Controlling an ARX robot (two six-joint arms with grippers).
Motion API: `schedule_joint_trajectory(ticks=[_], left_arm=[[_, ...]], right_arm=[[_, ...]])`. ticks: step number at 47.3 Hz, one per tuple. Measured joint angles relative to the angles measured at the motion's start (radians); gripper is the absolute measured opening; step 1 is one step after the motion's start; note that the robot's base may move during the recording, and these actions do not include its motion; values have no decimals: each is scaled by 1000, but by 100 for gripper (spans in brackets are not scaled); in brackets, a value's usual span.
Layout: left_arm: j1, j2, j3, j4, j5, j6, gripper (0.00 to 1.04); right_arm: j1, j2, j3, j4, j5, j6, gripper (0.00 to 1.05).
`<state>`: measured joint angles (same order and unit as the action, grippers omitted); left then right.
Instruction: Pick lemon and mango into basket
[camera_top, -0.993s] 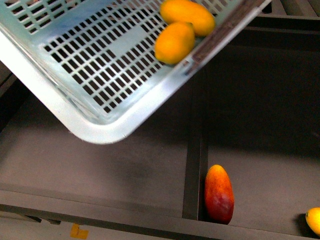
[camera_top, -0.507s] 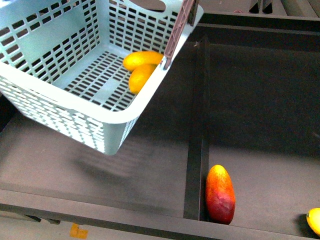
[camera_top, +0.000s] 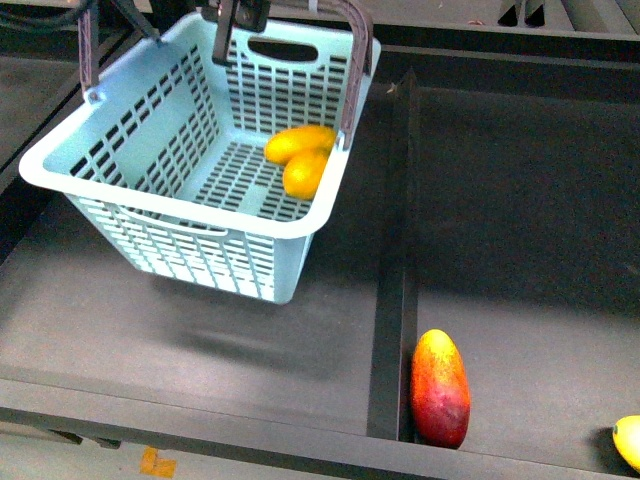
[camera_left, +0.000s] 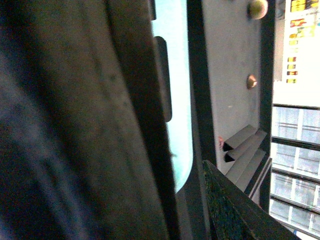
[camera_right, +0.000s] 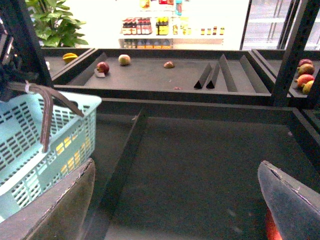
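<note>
Two yellow-orange fruits, a lemon among them, lie touching in the basket, which hangs tilted above the desk. Left gripper clamps the brown handle above them. Right gripper gapes wide, empty; red-yellow mango lies below it.
</note>
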<state>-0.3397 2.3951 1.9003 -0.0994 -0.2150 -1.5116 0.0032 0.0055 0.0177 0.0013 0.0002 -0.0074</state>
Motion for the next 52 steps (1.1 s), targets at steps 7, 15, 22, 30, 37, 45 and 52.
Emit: schedule_joint_trajectory(ticks=[7,15,22,30,37,45,52], left_arm=[[-2,10,-3,5,9,-29,28],[1,-1,-66,45,14,-35,28],[0,-39,-142,95,16,-43,28],[1,-77,-207,89,7,-49,61],[10,-154,-292,81,-24,-48,92],[24,-430,-521,58,-143,-18,98],[-18,-644,-693,23,-236,-20,98]], right_arm=[[0,0,0,0,0,0,96],[0,0,0,0,0,0,96],[0,-1,0,0,0,0,96],[0,-1,0,0,0,0,96],[0,-1,0,0,0,0,96],[0,-1,0,0,0,0,96],[0,-1,0,0,0,0,96]])
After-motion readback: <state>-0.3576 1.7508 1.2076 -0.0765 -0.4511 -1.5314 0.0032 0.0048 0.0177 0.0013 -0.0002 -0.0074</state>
